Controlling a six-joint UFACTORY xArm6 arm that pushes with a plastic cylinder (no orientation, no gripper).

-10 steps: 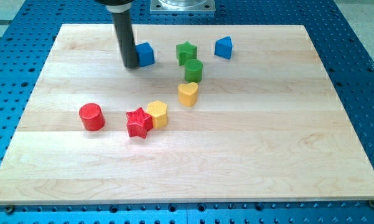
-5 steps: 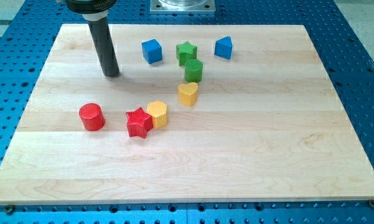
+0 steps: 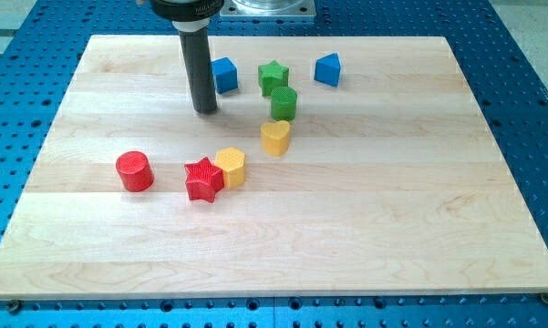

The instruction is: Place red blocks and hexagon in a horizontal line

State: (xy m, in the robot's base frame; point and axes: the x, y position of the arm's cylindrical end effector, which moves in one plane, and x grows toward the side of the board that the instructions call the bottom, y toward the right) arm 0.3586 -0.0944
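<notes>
A red cylinder (image 3: pixel 134 170) stands at the view's left. A red star (image 3: pixel 203 179) lies to its right, touching a yellow hexagon (image 3: pixel 231 167) on the star's right. The three sit in a rough row, with a gap between the cylinder and the star. My tip (image 3: pixel 206 108) rests on the board above the star and hexagon, apart from them, just below and left of a blue cube (image 3: pixel 223 75).
A yellow heart (image 3: pixel 275 138) sits right of the hexagon. A green cylinder (image 3: pixel 284 103) and a green star (image 3: pixel 274 76) stand above it. A blue triangular block (image 3: pixel 327 69) is at the top right. The wooden board (image 3: pixel 392 210) lies on a blue perforated table.
My tip went left from beside the blue cube, then came back right and a little lower. The blue cube shifted slightly to the right. The other blocks have not moved.
</notes>
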